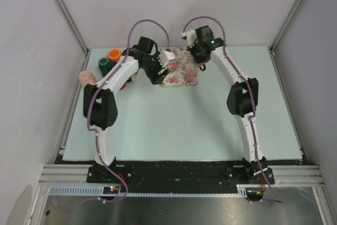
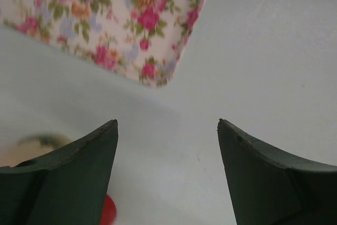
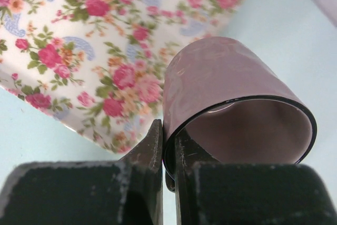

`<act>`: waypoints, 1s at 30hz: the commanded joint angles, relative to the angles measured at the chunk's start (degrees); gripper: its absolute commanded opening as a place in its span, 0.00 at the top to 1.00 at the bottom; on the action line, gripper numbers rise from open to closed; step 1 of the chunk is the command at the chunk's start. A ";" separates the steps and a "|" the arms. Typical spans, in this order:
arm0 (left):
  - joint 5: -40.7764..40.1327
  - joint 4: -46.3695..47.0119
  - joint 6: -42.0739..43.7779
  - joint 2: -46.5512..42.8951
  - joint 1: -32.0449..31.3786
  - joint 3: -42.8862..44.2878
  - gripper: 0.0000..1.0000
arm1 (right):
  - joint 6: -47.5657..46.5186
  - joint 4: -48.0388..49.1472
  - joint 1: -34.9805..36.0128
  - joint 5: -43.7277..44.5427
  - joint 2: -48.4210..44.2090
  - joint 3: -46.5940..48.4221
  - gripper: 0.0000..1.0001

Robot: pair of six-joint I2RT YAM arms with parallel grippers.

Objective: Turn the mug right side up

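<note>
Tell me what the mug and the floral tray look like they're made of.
The mug looks like glazed ceramic: glossy mauve wall with soft highlights and a dark rim line. The tray is probably melamine or plastic: smooth, printed flowers, rounded raised edge. It could be ceramic.

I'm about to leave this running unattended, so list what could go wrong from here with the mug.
The right fingers pinch only the thin rim of the pink mug, which hangs tilted; it may pivot or slip while being turned. The mug sits close over the edge of the floral tray, so a drop could strike it. The left fingers, open near the tray's corner, could nudge the tray.
</note>
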 commanded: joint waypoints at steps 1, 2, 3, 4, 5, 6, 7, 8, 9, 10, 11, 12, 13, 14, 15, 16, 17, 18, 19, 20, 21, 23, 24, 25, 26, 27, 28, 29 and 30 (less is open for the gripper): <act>0.39 0.92 9.15 8.63 -2.42 10.33 0.18 | 5.33 1.70 -5.18 1.62 -15.38 -1.72 1.00; -0.20 0.91 9.73 10.50 -2.77 12.23 0.17 | 6.09 1.51 -5.94 1.56 -16.73 -2.84 1.00; -1.02 0.90 10.45 12.48 -3.35 14.19 0.16 | 6.56 1.19 -6.50 1.53 -17.76 -3.75 1.00; -1.82 0.90 11.34 13.79 -3.90 15.61 0.16 | 6.88 0.90 -7.04 1.56 -18.75 -4.56 1.00; -2.71 0.86 11.97 15.14 -4.65 16.81 0.15 | 7.04 0.50 -7.35 2.06 -19.38 -5.14 1.00; -3.76 0.79 12.72 16.34 -5.25 17.58 0.16 | 6.94 0.03 -7.56 2.53 -19.92 -5.47 1.00; -4.51 0.80 13.31 17.25 -6.04 17.92 0.16 | 6.68 -0.78 -7.66 3.16 -20.28 -5.59 1.00; -5.02 0.59 14.05 18.02 -6.60 18.14 0.18 | 6.41 -1.44 -7.71 3.74 -20.63 -5.70 1.00; -5.32 0.26 14.68 18.62 -7.15 18.20 0.19 | 6.24 -2.17 -7.73 4.29 -20.89 -5.84 1.00; -5.47 -0.43 15.39 19.31 -7.56 18.41 0.20 | 6.01 -2.80 -7.75 4.56 -21.25 -6.04 1.00; -5.63 -1.52 15.83 19.92 -7.93 18.69 0.20 | 5.82 -3.25 -7.75 5.93 -21.60 -6.27 1.00; -6.02 -2.55 16.14 21.02 -8.17 19.71 0.21 | 5.63 -3.51 -7.75 6.84 -22.12 -6.92 1.00; -6.25 -4.47 16.30 21.97 -8.37 20.79 0.21 | 5.40 -3.60 -7.80 7.55 -22.65 -7.59 1.00; -6.68 -6.18 16.33 23.54 -8.52 22.87 0.22 | 5.20 -3.56 -7.78 8.09 -23.36 -8.50 1.00; -7.07 -8.49 16.39 24.80 -8.63 24.56 0.24 | 5.02 -3.54 -7.81 8.44 -23.88 -9.39 1.00; -8.06 -10.30 16.51 26.45 -8.87 26.82 0.26 | 4.92 -3.61 -7.79 8.71 -24.45 -10.02 1.00; -8.94 -11.86 16.66 27.71 -9.03 28.43 0.28 | 4.87 -3.65 -7.77 8.93 -25.13 -10.59 1.00; -9.56 -13.04 16.86 28.83 -9.11 29.85 0.30 | 4.85 -3.67 -7.76 9.04 -25.65 -11.05 1.00; -9.87 -14.24 17.54 29.47 -9.15 30.69 0.31 | 4.84 -3.64 -7.76 9.09 -26.22 -11.59 1.00; -9.99 -15.15 18.18 29.88 -9.21 31.03 0.32 | 4.83 -3.62 -7.76 9.12 -26.63 -11.95 1.00; -10.22 -16.44 19.16 30.22 -9.33 31.15 0.33 | 4.83 -3.66 -7.80 9.13 -27.01 -12.31 1.00; -10.85 -18.91 21.31 30.63 -9.62 30.80 0.34 | 4.70 -3.86 -7.79 9.50 -27.63 -12.88 1.00; -11.22 -20.52 22.35 30.72 -9.85 30.47 0.34 | 4.67 -3.95 -7.73 9.76 -27.91 -13.16 1.00; -11.71 -21.81 23.80 30.86 -10.00 29.86 0.35 | 4.71 -4.09 -7.70 9.94 -28.18 -13.40 1.00; -12.09 -23.42 25.36 30.93 -10.21 29.47 0.36 | 4.68 -4.15 -7.69 10.16 -28.41 -13.60 1.00; -12.41 -24.71 26.35 31.09 -10.32 29.27 0.37 | 4.67 -4.32 -7.72 10.36 -28.65 -13.74 1.00; -12.62 -25.57 26.94 31.18 -10.33 29.13 0.37 | 4.66 -4.40 -7.70 10.54 -28.90 -13.86 1.00; -12.63 -26.05 27.28 31.17 -10.37 29.10 0.38 | 4.66 -4.44 -7.68 10.68 -29.07 -14.01 1.00; -12.42 -26.33 27.27 31.00 -10.44 29.09 0.38 | 4.70 -4.46 -7.68 10.88 -29.25 -14.12 1.00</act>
